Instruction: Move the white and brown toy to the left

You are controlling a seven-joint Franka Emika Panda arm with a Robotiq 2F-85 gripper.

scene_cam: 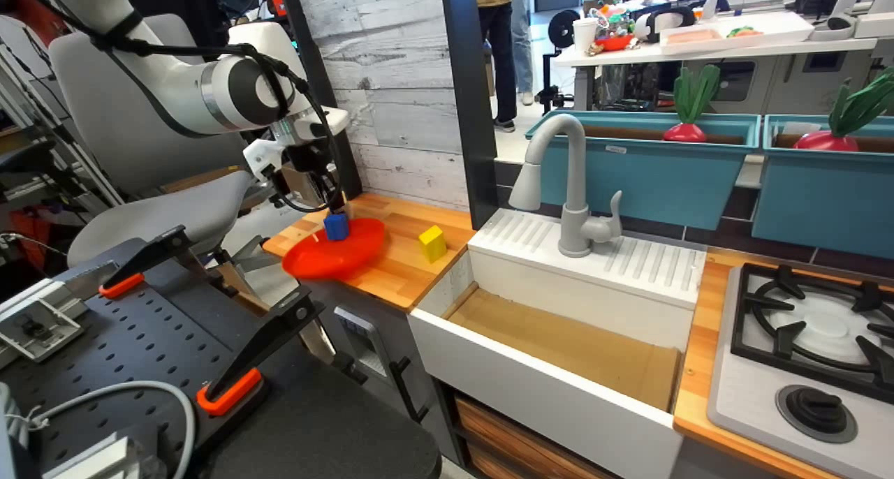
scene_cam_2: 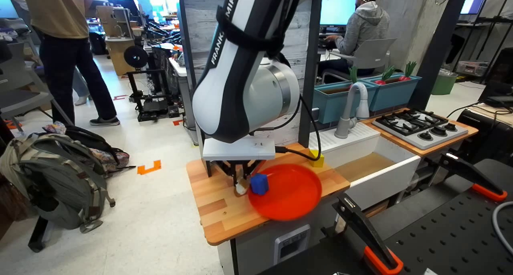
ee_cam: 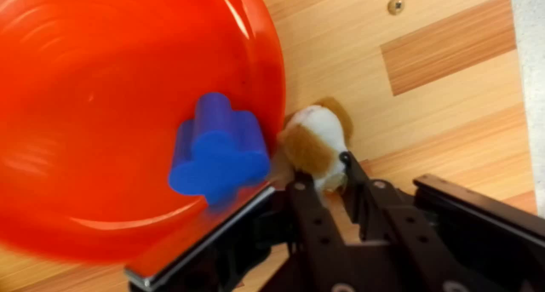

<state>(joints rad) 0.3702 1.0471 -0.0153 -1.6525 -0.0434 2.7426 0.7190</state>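
The white and brown toy (ee_cam: 319, 134) is small and furry, and lies just beside the rim of the red plate (ee_cam: 106, 113) in the wrist view. My gripper (ee_cam: 324, 170) points down with its two fingers closed against the toy's sides. In an exterior view the toy (scene_cam_2: 241, 187) shows under the gripper (scene_cam_2: 240, 178), left of the plate (scene_cam_2: 294, 197). I cannot tell whether the toy touches the wooden counter. In an exterior view the gripper (scene_cam: 336, 203) is behind the blue block (scene_cam: 336, 226), and the toy is mostly hidden there.
The blue block (ee_cam: 221, 156) stands inside the plate's rim, close to my gripper and the toy. A yellow block (scene_cam: 433, 244) stands on the wooden counter (scene_cam_2: 224, 223) near the white sink (scene_cam: 545, 388). A wood-panel wall (scene_cam: 401, 88) rises behind the counter.
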